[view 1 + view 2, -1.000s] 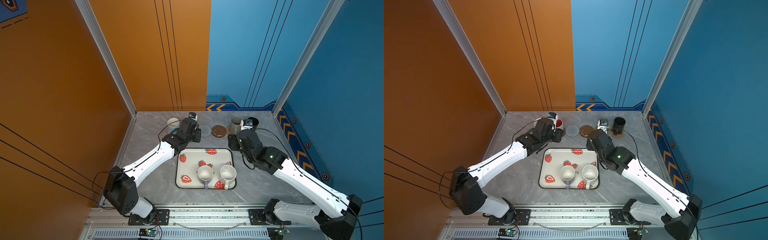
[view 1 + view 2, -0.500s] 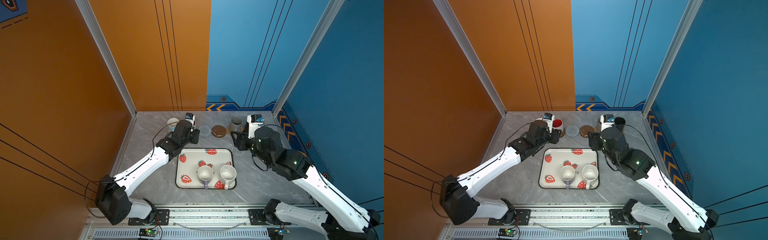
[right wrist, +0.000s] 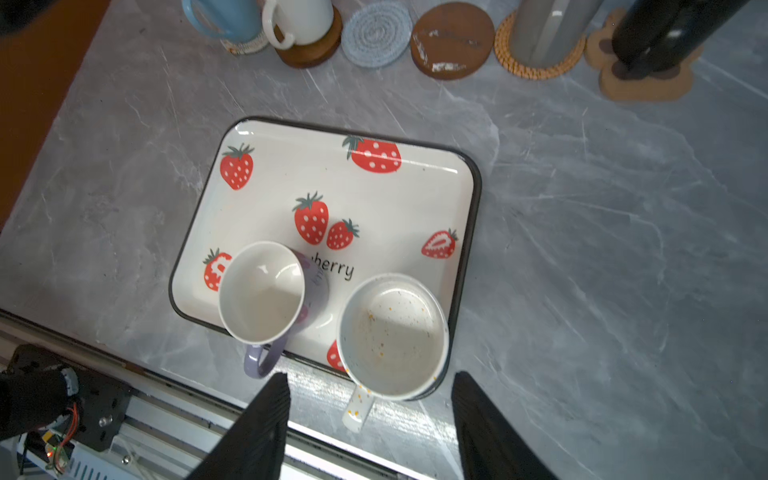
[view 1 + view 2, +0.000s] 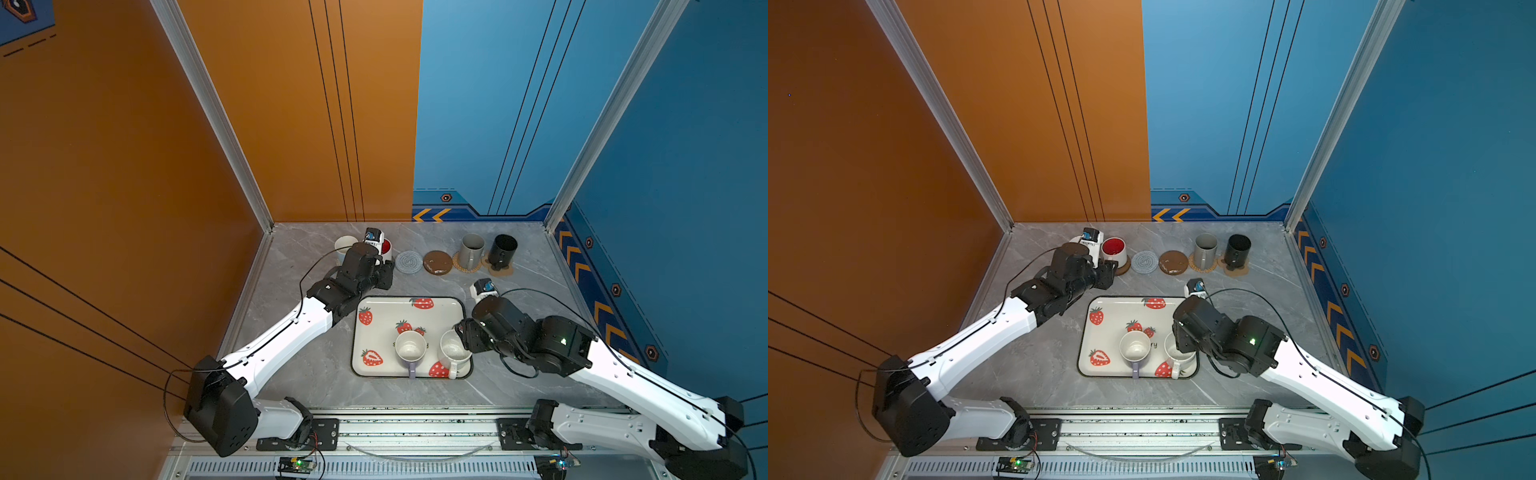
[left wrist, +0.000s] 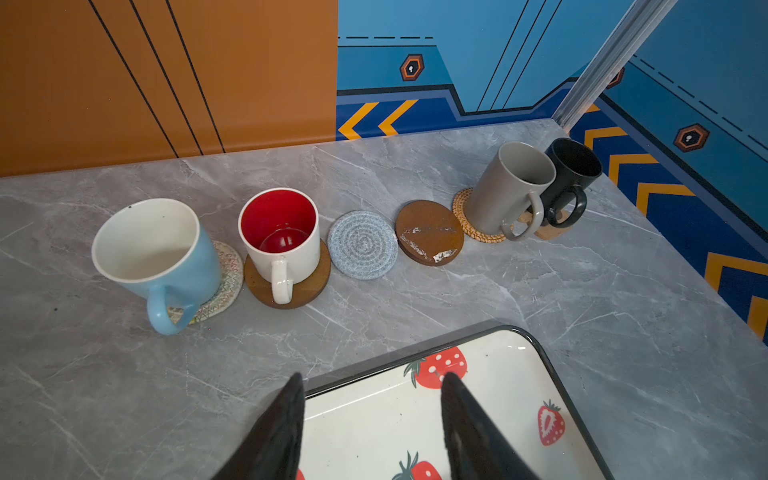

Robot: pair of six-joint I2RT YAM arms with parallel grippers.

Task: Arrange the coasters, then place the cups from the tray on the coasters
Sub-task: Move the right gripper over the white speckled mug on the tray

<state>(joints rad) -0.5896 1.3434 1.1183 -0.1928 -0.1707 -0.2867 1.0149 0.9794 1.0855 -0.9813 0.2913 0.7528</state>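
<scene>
The tray (image 4: 440, 320) lay on the worktop at the middle, nearer the front edge than the far one. Two cups stood upright on it, along its front rim: the lavender mug (image 3: 262, 291), its handle jutting out over that rim, and beside it the speckled white mug (image 3: 392, 334) in the tray's front right corner (orange flecks showed inside it).

Along the worktop's far edge ran a row of six coasters. From the left corner onward:
- The light blue mug (image 5: 153, 253) sat on the beige woven round (image 5: 226, 270).
- The white mug with red inside (image 5: 280, 241) sat on a brown wooden disc (image 5: 291, 286).
- The grey woven round (image 5: 362, 244) was bare.
- The second wooden disc (image 5: 429, 232), scuffed white in patches, was also bare.
- The grey mug (image 5: 509, 187) sat on the tan rattan round (image 5: 469, 216).
- The black mug (image 5: 573, 170) sat on the paw-shaped coaster (image 3: 640, 83), nearest the right corner.

The right gripper (image 3: 372, 376) hung above the speckled white mug with its fingers spread wide, one on either side of the mug's handle and touching nothing. The left gripper (image 5: 372, 378) was over the tray's far left corner. Its fingers were likewise parted and empty, and pointed toward the row of coasters.
</scene>
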